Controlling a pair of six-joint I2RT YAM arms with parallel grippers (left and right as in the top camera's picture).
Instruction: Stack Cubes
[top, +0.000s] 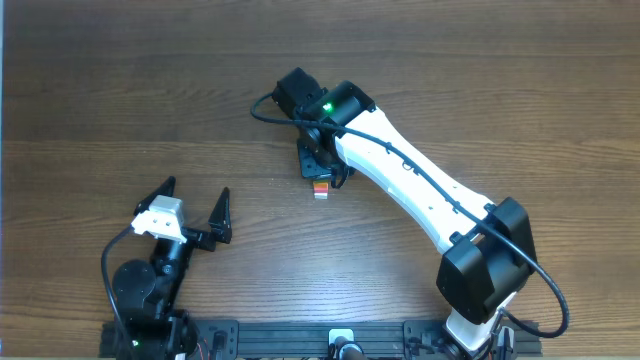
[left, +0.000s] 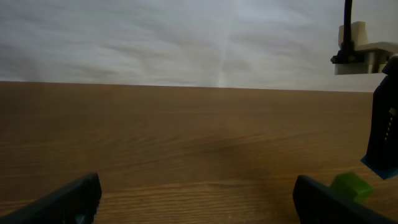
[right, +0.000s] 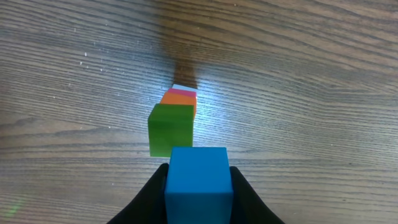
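Note:
A blue cube (right: 199, 186) is held in my right gripper (right: 199, 177), which is shut on it above the table. Just past it stands a stack with a green cube (right: 171, 129) on top, an orange cube (right: 180, 98) under it, and pink and white edges lower down. The blue cube hangs beside and above the green one, apart from it. From above, the right gripper (top: 320, 160) hovers over the stack (top: 321, 188) at the table's middle. My left gripper (top: 195, 212) rests open near the front left, holding nothing. From its wrist camera the green cube (left: 351, 185) and blue cube (left: 377, 165) appear at the lower right.
Bare wooden tabletop (top: 520, 90) surrounds the stack on every side. The right arm's white link (top: 410, 175) slants across the right-middle of the table. A pale wall (left: 186, 37) stands beyond the table's far edge.

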